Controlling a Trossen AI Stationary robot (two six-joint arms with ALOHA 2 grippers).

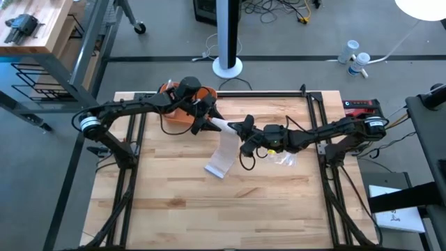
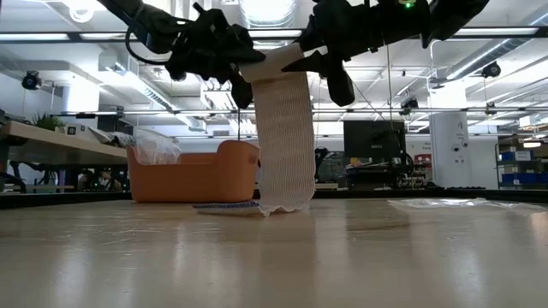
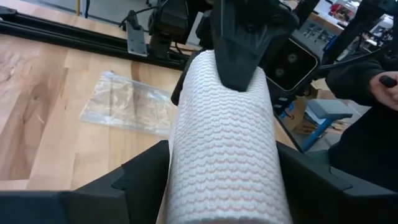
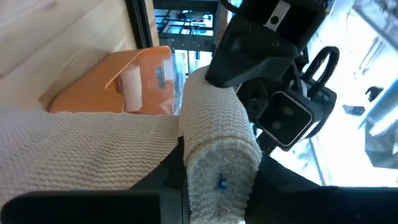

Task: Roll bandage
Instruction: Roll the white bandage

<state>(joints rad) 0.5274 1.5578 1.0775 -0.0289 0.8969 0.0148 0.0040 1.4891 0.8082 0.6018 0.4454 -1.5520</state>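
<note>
You have the bandage [image 1: 224, 148] held above the table's [image 1: 167, 202] middle, its rolled end pinched between both arms and the loose tail hanging to the wood. The left gripper [image 1: 202, 120] and the right gripper [image 1: 245, 132] are each clamped on the roll. Turn unevenly and the roll may telescope or slip free; the trailing tail could drag and twist. I judge tension the main worry. No writing is readable; only a small blue mark shows on the roll's end.
</note>
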